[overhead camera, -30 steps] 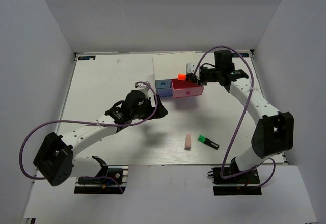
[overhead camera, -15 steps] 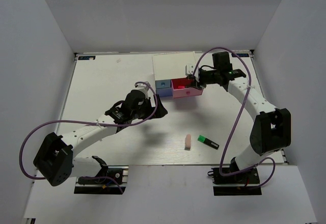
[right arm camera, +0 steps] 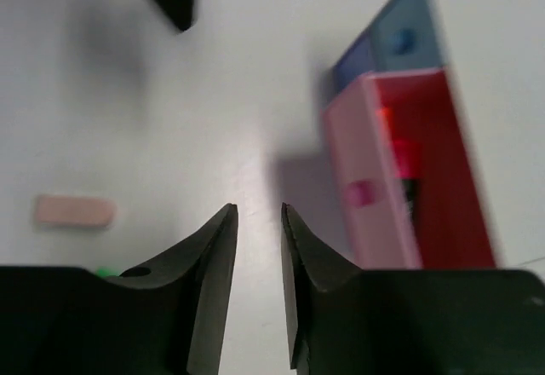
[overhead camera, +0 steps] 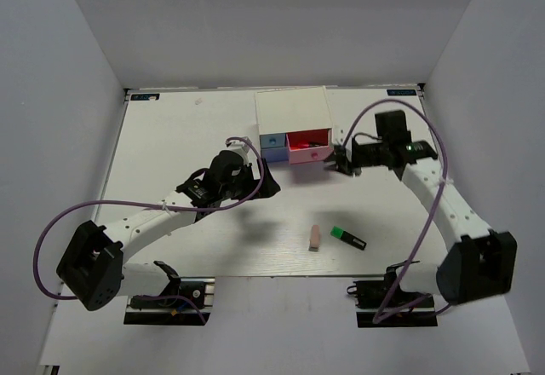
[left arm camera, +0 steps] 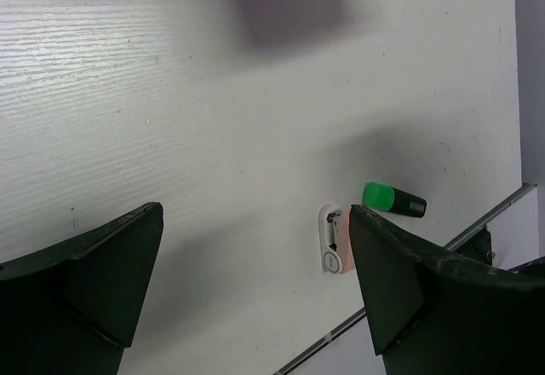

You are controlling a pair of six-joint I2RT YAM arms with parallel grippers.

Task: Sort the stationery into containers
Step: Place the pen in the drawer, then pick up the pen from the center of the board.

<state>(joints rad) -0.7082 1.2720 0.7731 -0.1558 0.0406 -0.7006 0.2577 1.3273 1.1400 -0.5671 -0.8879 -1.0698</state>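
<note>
Right gripper (right arm camera: 257, 213): hangs well above the table (overhead camera: 187, 136) just off the front of the pink drawer (overhead camera: 311, 155); its fingers stand close with a narrow gap and nothing between them.
Left gripper (left arm camera: 255, 213): spread wide and empty; parked near the box's (overhead camera: 292, 108) near-left corner, well apart from the loose items.
Pink drawer: pulled out; the right wrist view shows red and dark shapes lying inside, probably highlighters, though the blur is too heavy to be sure.
Other drawers: the light blue drawer (overhead camera: 272, 141) and the periwinkle drawer (overhead camera: 274, 153) look pushed in.
Left on the table: the green highlighter (overhead camera: 347, 238) lies near the front edge on the right arm's side; what looks like a pinkish stapler (overhead camera: 314, 237) lies just beside it, not touching.
Step in hand: likely the right arm's reach for the green highlighter, since the open drawer seems to be the highlighter one.
Doing it well: widen the fingers first; turn the wrist so they straddle the short barrel across its width; come straight down mid-body; keep the stapler-side finger clear of the stapler; lift above the drawer's front wall before crossing it; release low and lengthwise so it settles beside what is there.
Risk: a round barrel can roll from an off-centre pinch.
</note>
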